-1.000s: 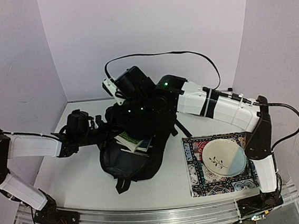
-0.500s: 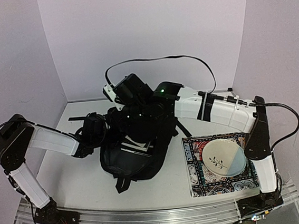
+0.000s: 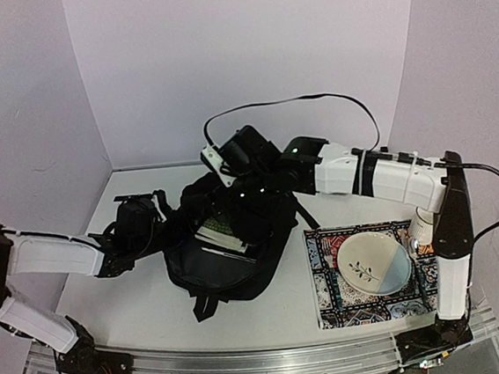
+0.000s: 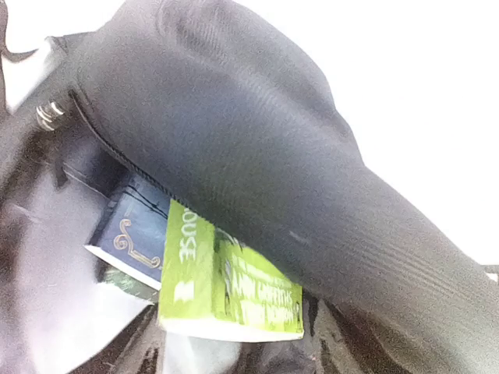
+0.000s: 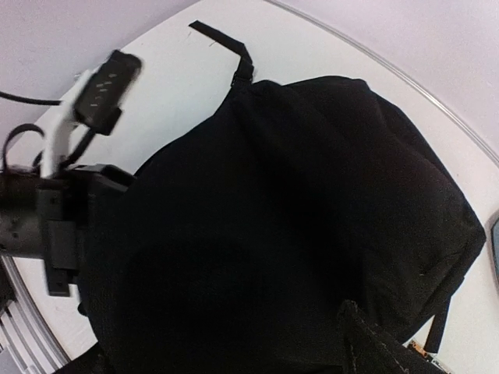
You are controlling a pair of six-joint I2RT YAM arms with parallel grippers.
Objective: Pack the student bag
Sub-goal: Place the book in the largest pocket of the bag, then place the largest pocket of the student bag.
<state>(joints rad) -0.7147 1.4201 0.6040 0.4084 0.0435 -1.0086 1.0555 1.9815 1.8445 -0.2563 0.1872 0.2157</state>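
Observation:
The student bag (image 3: 227, 273), a big black soft backpack, lies in the middle of the table with its mouth open toward the near edge. A green book (image 3: 221, 234) and a dark blue book (image 3: 238, 248) sit inside the mouth. In the left wrist view the green book (image 4: 226, 288) and the blue book (image 4: 132, 230) show under the bag's flap (image 4: 257, 148). My left gripper (image 3: 151, 218) sits at the bag's left edge; its fingers do not show. My right gripper (image 3: 251, 185) hangs over the bag's far top, dark against the fabric (image 5: 273, 234).
A pale plate (image 3: 376, 263) rests on a patterned placemat to the right of the bag. Loose bag straps (image 3: 204, 308) trail toward the near edge. White walls close the back and both sides.
The left gripper has drawn back to the left from the bag's mouth. The right wrist has shifted right and slightly up. The books now show more plainly in the opening.

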